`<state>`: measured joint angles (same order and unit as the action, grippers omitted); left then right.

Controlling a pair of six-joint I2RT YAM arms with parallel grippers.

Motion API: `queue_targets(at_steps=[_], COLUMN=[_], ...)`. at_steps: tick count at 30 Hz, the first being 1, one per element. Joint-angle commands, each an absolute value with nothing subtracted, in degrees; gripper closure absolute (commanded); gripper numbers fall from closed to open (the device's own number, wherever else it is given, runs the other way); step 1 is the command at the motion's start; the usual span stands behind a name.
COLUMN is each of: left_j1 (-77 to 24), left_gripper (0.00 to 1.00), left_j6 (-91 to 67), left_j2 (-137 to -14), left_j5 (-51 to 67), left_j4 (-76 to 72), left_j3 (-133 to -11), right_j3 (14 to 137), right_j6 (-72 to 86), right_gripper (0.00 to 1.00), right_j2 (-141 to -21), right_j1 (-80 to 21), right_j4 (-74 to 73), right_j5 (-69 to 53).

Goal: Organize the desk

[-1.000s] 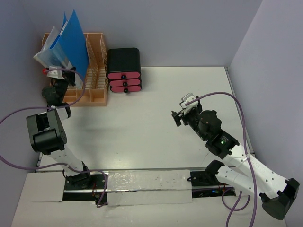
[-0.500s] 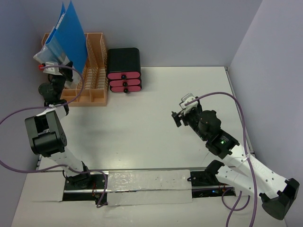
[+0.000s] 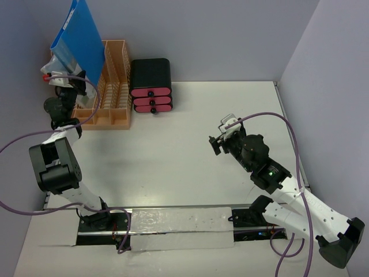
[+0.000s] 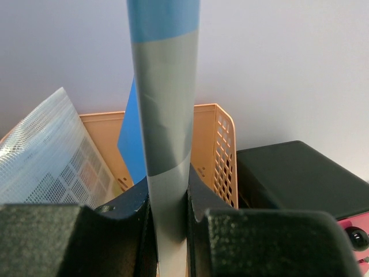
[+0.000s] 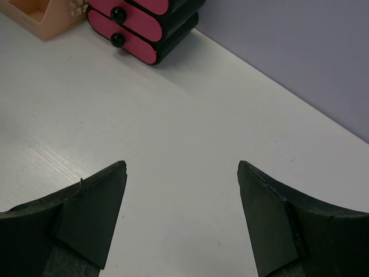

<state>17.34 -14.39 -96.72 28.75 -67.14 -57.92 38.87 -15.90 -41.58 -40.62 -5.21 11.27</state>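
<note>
Two arms: bolted at near edge of tabletop (image 3: 173, 144)
left end effector (image 4: 169, 222): clamped on blue folder (image 3: 78, 34), by peach rack (image 3: 113, 86)
right end effector (image 5: 181, 167): spread wide, nothing held, above tabletop

The top camera looked down from above and behind over the whole bench (image 3: 184, 133). The left wrist camera sat tight against a blue folder (image 4: 164, 86), apparently tilted toward the back wall (image 4: 277, 69); the right one looked low across the bench. All shared the peach rack (image 3: 112, 81) and black box (image 3: 151, 74)
</note>
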Motion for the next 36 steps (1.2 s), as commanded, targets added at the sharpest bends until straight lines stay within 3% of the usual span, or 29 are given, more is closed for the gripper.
queue_targets(at_steps=[1,24,36], left_j1=[17.31,14.77,14.77], left_gripper=[1.0,1.0,1.0], left_j6=[-14.94,-12.49,-10.82], left_j2=[-98.44,-116.45,-113.16], left_j5=[29.53,30.4,33.44], left_j4=[-67.06,-79.6,-77.88], left_j3=[-62.58,-62.66,-55.37], right_j3=[38.76,39.11,39.05], right_j6=[-15.56,-15.21,-15.13], right_gripper=[0.16,0.16,0.16], right_j2=[-41.22,-45.61,-45.38], right_j1=[-40.34,-40.34,-40.42], right_j4=[-4.48,-3.25,-3.43], right_j5=[11.25,11.69,11.97])
